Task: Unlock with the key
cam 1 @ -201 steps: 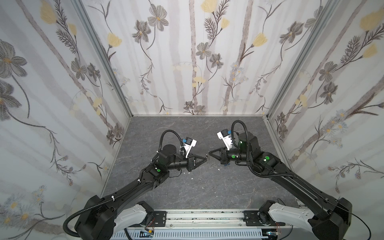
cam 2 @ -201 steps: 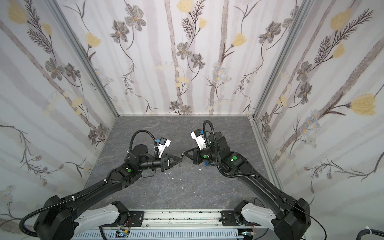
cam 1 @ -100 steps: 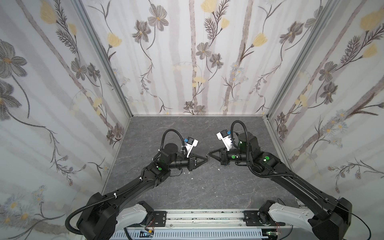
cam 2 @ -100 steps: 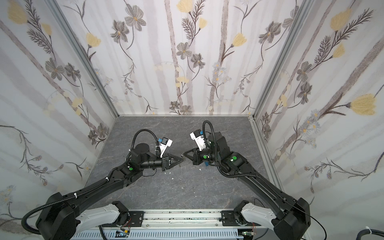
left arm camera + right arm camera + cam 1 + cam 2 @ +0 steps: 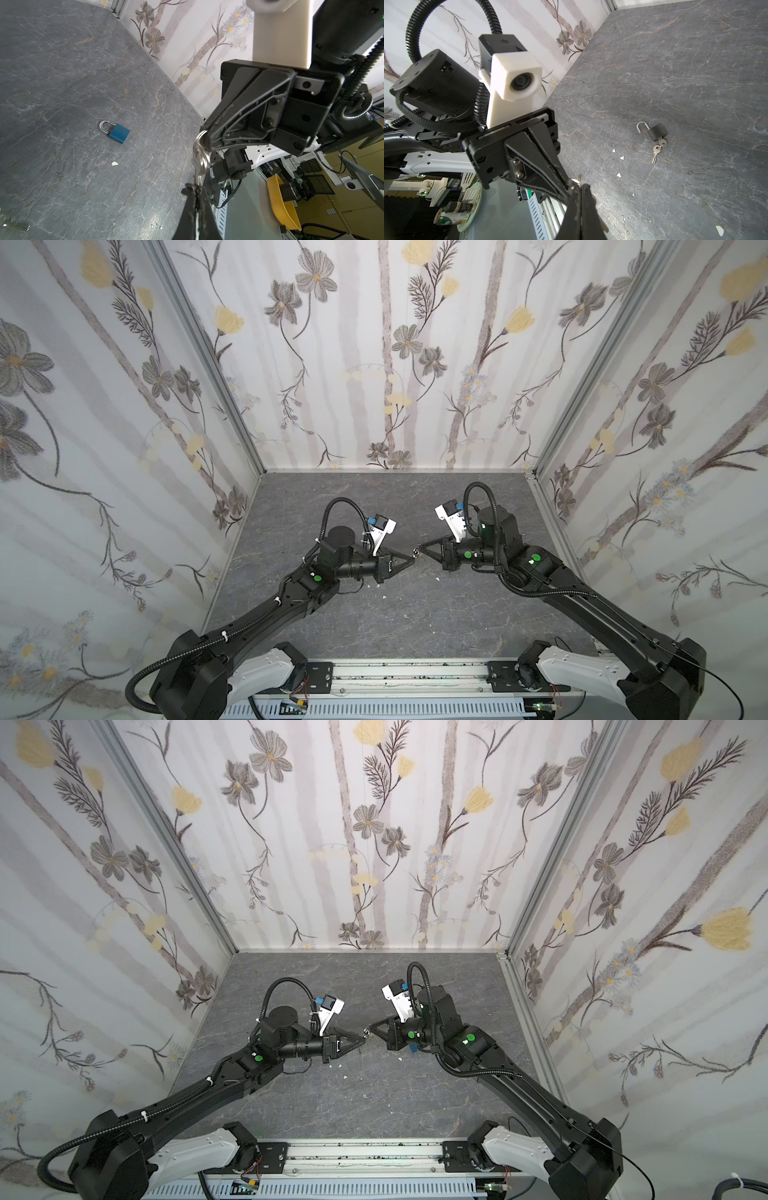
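Note:
My left gripper (image 5: 411, 559) and right gripper (image 5: 420, 549) meet tip to tip above the middle of the floor in both top views. A small silver key (image 5: 200, 164) hangs from a key ring (image 5: 199, 138). My right gripper (image 5: 580, 186) is shut on the ring. My left gripper (image 5: 195, 188) is shut on the key's lower end. A blue padlock (image 5: 116, 134) with its shackle closed lies on the floor in the left wrist view. A dark padlock (image 5: 657, 132) lies with its shackle open and its own keys (image 5: 655, 154) in it.
Dark grey stone-look floor (image 5: 395, 497) boxed in by flowered walls (image 5: 386, 364) on three sides. Small white scraps (image 5: 384, 597) lie near the middle. The arms' base rail (image 5: 407, 676) runs along the front edge. Both padlocks are largely hidden under the arms in both top views.
The left gripper's jaws have closed the last bit, onto the key. Its wrist has edged slightly towards the right gripper. The right arm has held still.

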Robot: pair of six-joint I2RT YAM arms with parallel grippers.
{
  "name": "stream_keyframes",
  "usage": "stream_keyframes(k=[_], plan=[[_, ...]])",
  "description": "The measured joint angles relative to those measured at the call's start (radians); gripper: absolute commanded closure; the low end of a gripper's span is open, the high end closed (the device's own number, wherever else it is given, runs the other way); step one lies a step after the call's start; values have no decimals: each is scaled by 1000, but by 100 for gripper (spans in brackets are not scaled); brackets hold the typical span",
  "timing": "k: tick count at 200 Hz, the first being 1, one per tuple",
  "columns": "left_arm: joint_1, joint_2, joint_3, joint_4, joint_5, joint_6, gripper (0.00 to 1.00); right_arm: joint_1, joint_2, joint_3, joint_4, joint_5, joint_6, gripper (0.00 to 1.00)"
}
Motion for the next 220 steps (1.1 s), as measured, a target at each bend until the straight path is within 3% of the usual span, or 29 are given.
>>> stream_keyframes(k=[26,83,108,192,220], plan=[[0,13,67,-136,-29,48,100,-7,0,-30,8,24,0,72],[11,148,258,-497,-28,192,100,-58,-49,-150,103,50,25,70],[14,203,297,-590,25,224,100,-61,-69,-197,192,-2,42,63],[15,216,327,-631,188,240,100,-62,-28,-282,356,-149,71,59],[15,208,322,-622,204,234,100,-61,-20,-287,363,-182,71,65]])
